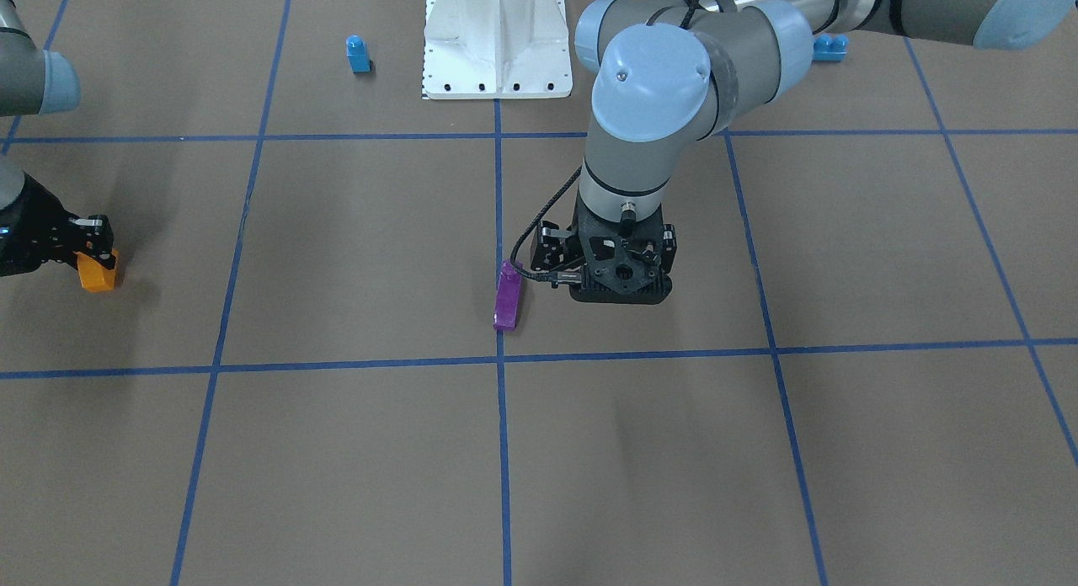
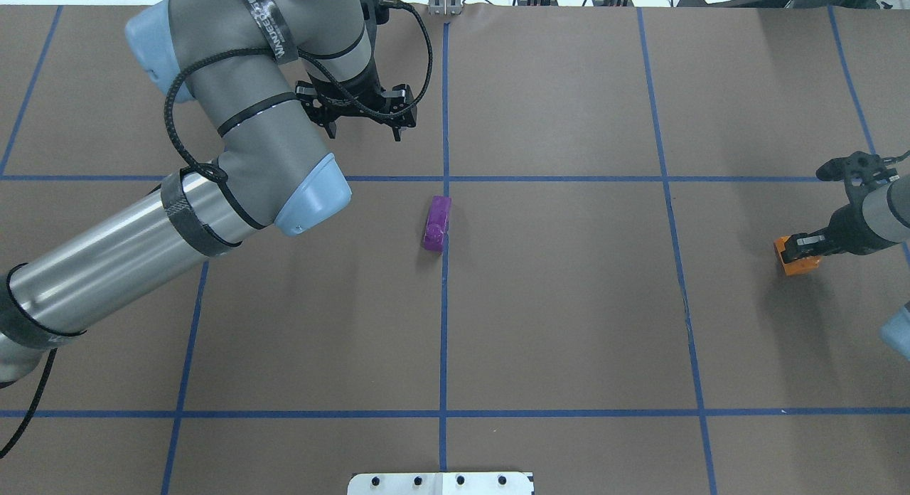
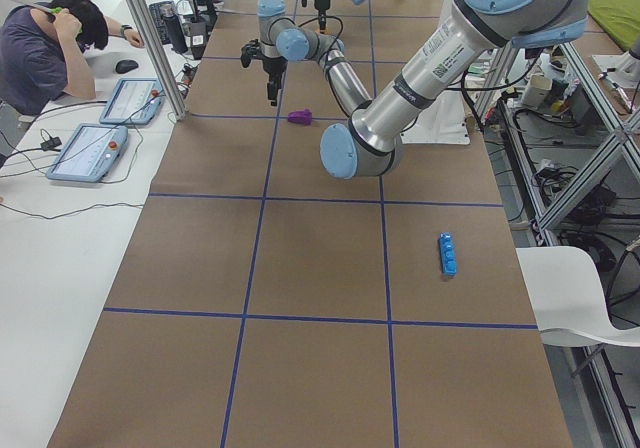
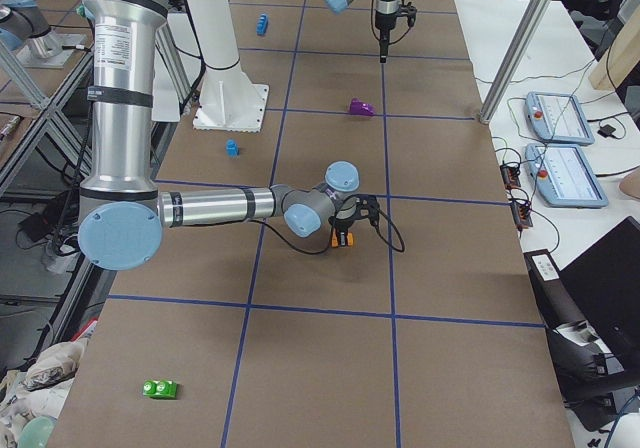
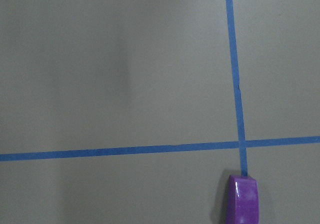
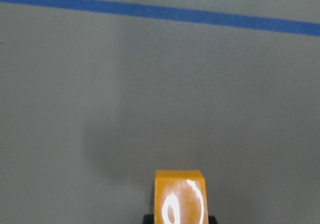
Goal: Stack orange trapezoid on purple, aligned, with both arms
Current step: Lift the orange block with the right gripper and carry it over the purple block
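From the front, my right pincer [image 1: 91, 251] is clenched on the orange trapezoid [image 1: 98, 274]. The purple [image 1: 508, 296] lies along a blue tape line [image 1: 502, 451], with my left pincer [image 1: 621, 276] near it. From overhead, my left pincer stands released, jaws apart, clear of the purple. My left wrist camera catches the purple's end just short of a tape crossing. My right wrist camera shows the orange trapezoid in my grasp.

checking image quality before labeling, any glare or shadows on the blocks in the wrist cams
right wrist view: bright white glare streaks on the orange trapezoid, soft shadow on the table to its upper left; left wrist view: only a faint sheen on the purple block, which the bottom edge crops
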Tool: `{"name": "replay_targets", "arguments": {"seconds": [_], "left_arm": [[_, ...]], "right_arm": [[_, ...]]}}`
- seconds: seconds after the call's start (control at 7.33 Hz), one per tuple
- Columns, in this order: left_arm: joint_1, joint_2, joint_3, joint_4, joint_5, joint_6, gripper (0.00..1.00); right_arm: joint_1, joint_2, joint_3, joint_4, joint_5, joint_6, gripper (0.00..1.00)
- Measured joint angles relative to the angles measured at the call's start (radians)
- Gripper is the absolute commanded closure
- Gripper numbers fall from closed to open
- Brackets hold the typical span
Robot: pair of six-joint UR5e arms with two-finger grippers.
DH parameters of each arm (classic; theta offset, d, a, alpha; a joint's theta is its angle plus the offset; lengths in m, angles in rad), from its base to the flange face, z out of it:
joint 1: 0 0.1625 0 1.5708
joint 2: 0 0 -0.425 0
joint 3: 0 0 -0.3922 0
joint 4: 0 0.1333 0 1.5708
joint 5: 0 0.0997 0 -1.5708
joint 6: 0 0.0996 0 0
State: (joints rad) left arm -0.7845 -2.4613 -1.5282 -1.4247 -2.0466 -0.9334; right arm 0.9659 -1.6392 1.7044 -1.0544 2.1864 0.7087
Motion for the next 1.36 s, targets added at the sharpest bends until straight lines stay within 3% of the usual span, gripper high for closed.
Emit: {"name": "replay_targets", "arguments": {"seconds": [0.27, 0.68, 1.09, 1.36], "left_arm": [[-0.021, 0.04, -0.021, 0.002, -0.002, 0.055, 0.0], [-0.133, 0.206, -0.103, 0.004, -0.023, 0.272, 0.0], [-0.287, 0.373, -0.138, -0.001, -0.089, 0.537, 0.0], [-0.339, 0.43, -0.141, -0.002, -0.107, 0.633, 0.0]], "right_arm": [[0.019, 0.107, 0.112, -0.225, 0.014, 0.014, 1.0], [-0.053, 0.401, 0.115, -0.414, 0.01, 0.314, 1.0], [-0.196, 0.803, -0.089, -0.579, -0.046, 0.554, 1.0], [-0.267, 0.904, -0.175, -0.591, -0.097, 0.61, 1.0]]}}
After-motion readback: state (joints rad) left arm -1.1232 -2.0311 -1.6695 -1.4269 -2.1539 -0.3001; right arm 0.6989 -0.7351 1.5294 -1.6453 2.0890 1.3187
